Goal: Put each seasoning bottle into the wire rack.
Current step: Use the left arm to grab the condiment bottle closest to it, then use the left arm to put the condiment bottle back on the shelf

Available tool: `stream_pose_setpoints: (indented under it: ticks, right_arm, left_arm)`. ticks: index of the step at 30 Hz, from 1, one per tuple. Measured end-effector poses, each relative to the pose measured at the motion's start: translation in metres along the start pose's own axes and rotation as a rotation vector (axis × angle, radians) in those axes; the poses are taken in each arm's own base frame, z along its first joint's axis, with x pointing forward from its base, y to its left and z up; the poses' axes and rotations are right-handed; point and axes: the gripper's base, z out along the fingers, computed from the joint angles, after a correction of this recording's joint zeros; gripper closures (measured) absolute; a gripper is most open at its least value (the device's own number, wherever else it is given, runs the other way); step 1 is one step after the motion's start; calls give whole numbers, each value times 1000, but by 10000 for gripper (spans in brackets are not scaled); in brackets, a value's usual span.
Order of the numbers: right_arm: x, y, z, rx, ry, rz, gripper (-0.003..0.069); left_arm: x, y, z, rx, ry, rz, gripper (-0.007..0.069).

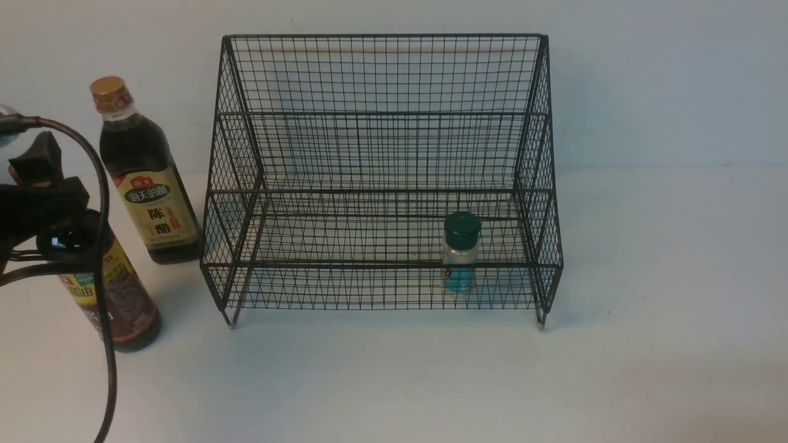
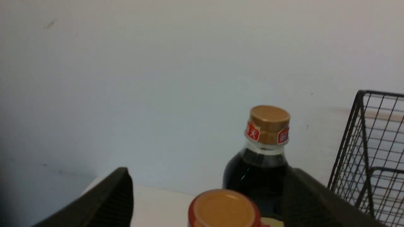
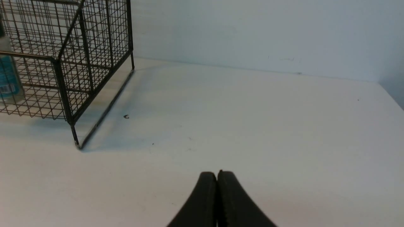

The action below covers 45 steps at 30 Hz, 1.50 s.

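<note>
Red-necked dark seasoning bottle (image 1: 117,301) and cream-labelled gold-capped bottle (image 1: 151,184) stand left of the black wire-mesh rack (image 1: 381,154); our left gripper (image 2: 208,176) gapes wide astride the first, our right gripper (image 3: 217,173) pinched closed.

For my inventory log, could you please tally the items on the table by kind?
Tall dark-liquid bottles: 2, the cream-label bottle and the yellow-red-label bottle, both outside the wire rack.
Small green-capped jar: 1, on the rack's lower tier.
Wire rack: 1.
Total: 4.
</note>
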Motion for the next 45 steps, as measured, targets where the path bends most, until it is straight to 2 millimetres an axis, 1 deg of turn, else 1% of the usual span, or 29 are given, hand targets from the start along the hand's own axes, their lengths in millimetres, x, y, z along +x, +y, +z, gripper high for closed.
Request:
stream_pose_setpoints:
  ticks: [11, 16, 18, 19, 20, 21, 22, 23, 27, 29, 30, 31, 35, 37, 40, 41, 42, 43, 44, 45]
  right_arm:
    - [0, 0, 0, 0, 0, -1, 670]
    - [0, 0, 0, 0, 0, -1, 670]
    - [0, 0, 0, 0, 0, -1, 670]
    - [0, 0, 0, 0, 0, -1, 670]
    - [0, 0, 0, 0, 0, -1, 670]
    - [0, 0, 0, 0, 0, -1, 670]
    - [0, 0, 0, 0, 0, -1, 670]
    - [0, 0, 0, 0, 0, -1, 670]
    - [0, 0, 0, 0, 0, -1, 670]
    - [0, 0, 0, 0, 0, -1, 670]
    - [0, 0, 0, 0, 0, -1, 670]
    - [0, 0, 0, 0, 0, -1, 670]
    - [0, 0, 0, 0, 0, -1, 670]
    - [0, 0, 0, 0, 0, -1, 670]
    - [0, 0, 0, 0, 0, -1, 670]
    - [0, 0, 0, 0, 0, -1, 670]
    - [0, 0, 0, 0, 0, -1, 670]
    - [0, 0, 0, 0, 0, -1, 670]
    - [0, 0, 0, 0, 0, -1, 670]
    - [0, 0, 0, 0, 0, -1, 670]
  left_arm:
    - [23, 1, 19, -37, 25, 28, 49]
    - [31, 1, 23, -43, 37, 40, 59]
    - [32, 1, 24, -41, 39, 44, 109]
    - [32, 1, 24, -41, 39, 44, 116]
    - [32, 0, 24, -33, 37, 51, 212]
    - [32, 0, 24, -32, 37, 52, 240]
    - [31, -1, 24, -24, 36, 59, 317]
    - [31, -1, 24, -20, 37, 54, 366]
    - [30, -2, 23, -7, 35, 65, 357]
    - [27, -5, 20, 27, 45, 85, 357]
    - [23, -7, 15, 58, 55, 105, 357]
    - [23, -7, 14, 62, 64, 107, 357]
    - [6, -10, -1, 117, 78, 120, 357]
    - [-12, -13, -8, 142, 82, 114, 357]
    - [-23, -15, -12, 162, 102, 112, 357]
    - [-36, -18, -16, 178, 102, 108, 357]
    - [-45, -19, -17, 190, 110, 107, 357]
    - [-48, -20, -18, 194, 111, 105, 357]
    - [-55, -21, -20, 201, 108, 100, 357]
    - [-69, -23, -23, 215, 106, 92, 357]
